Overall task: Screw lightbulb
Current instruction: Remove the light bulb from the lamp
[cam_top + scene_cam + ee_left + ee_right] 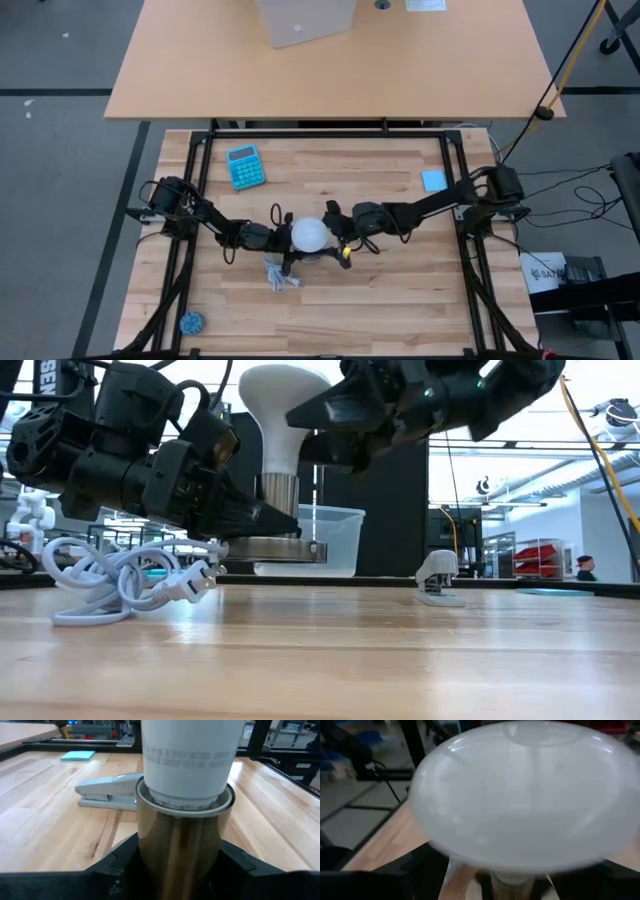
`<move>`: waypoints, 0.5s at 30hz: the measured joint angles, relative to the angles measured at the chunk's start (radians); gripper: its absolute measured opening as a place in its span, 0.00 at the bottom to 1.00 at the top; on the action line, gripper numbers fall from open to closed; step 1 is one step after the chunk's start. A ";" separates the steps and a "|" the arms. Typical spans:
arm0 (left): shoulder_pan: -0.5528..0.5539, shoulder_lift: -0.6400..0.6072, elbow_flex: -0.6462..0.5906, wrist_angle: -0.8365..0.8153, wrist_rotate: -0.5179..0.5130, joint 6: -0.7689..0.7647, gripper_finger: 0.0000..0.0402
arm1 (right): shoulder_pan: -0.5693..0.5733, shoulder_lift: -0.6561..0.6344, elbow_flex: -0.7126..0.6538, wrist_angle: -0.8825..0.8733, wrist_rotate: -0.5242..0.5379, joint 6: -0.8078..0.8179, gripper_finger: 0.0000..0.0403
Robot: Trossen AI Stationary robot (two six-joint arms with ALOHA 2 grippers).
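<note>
My left gripper (255, 520) pinches the brass-coloured metal socket (180, 845) steady at the table's centre. My right gripper (335, 238), jaws spread, sits at the white dome-faced lightbulb (309, 234); regripping off-centre could cross-thread it, I judge.

Both arms reach inward to mid-table, the left end effector (275, 238) clamped low, the right end effector (335, 230) beside it.
</note>
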 joint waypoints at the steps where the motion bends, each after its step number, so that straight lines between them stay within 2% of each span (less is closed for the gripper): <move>1: 0.000 0.000 0.000 0.000 -0.001 -0.002 0.44 | 0.005 -0.017 0.000 -0.034 0.022 -0.009 0.74; 4: 0.001 0.000 -0.001 0.000 -0.006 -0.004 0.44 | 0.028 -0.071 0.000 -0.119 0.098 -0.039 0.74; 8: 0.001 0.000 -0.001 0.001 -0.024 -0.010 0.44 | 0.075 -0.130 0.000 -0.250 0.258 -0.045 0.74; 12: 0.001 0.000 -0.001 0.001 -0.063 -0.011 0.44 | 0.141 -0.143 0.000 -0.321 0.483 -0.004 0.74; 15: 0.000 0.000 -0.001 0.002 -0.095 -0.011 0.44 | 0.199 -0.119 0.000 -0.317 0.695 0.069 0.74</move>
